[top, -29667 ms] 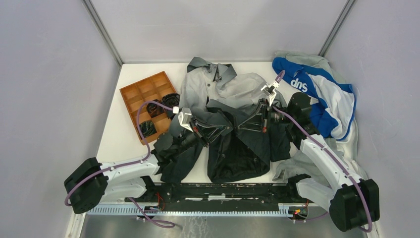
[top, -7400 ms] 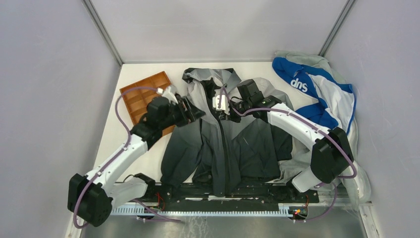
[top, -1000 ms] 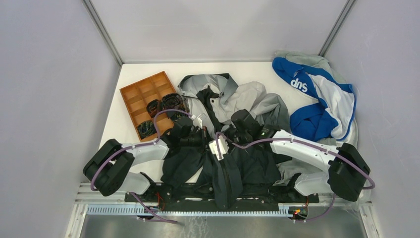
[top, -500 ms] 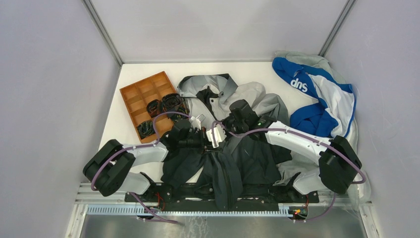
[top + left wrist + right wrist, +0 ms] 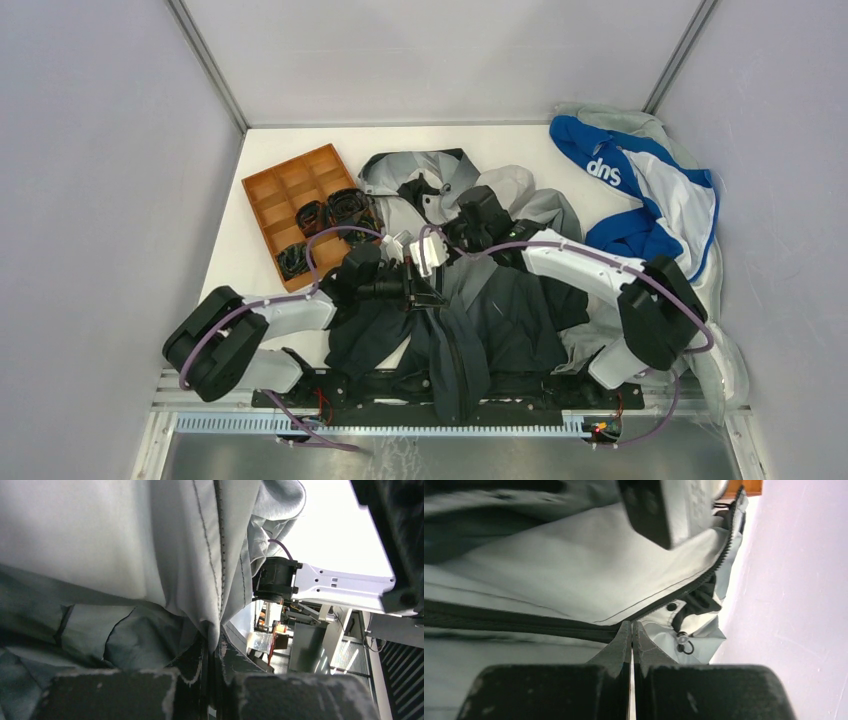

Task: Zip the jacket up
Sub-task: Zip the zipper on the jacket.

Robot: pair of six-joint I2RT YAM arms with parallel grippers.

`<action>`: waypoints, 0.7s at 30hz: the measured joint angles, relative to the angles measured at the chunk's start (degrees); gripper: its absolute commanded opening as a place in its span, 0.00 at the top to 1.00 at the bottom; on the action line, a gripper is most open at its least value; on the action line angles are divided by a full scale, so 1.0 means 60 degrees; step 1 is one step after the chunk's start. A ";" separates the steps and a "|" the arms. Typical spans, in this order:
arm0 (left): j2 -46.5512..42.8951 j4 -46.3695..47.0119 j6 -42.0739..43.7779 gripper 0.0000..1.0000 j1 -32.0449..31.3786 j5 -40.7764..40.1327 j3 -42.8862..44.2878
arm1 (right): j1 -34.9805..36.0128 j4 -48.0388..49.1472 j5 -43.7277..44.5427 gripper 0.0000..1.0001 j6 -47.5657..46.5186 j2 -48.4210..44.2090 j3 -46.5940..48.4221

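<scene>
The grey-to-charcoal hooded jacket (image 5: 510, 300) lies rumpled mid-table (image 5: 230, 275); the left gripper (image 5: 212, 652) pinches a front fold, likely as an anchor; the right gripper (image 5: 631, 630) is clamped on the dark zipper (image 5: 524, 622), seemingly to draw it collarwards.

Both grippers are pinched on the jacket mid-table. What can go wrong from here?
1. The left gripper pinches only a thin fold of the jacket. If the right gripper pulls, that fold may slip out, leaving nothing to brace against.
2. The top view shows the light upper half bunched, so the zipper may jam on slack cloth.
3. The two grippers sit almost touching, so a small sideways move could knock them together.
</scene>
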 measured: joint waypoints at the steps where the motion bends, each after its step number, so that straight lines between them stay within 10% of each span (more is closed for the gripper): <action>1: -0.0069 0.0000 -0.0004 0.96 0.0000 0.0004 -0.0018 | -0.0084 0.0062 0.0011 1.00 0.0004 0.0204 0.0186; 21: -0.1789 -0.0182 -0.0259 0.96 0.0004 -0.0004 -0.0495 | -0.0984 0.1246 0.0007 1.00 0.0124 0.2721 0.3399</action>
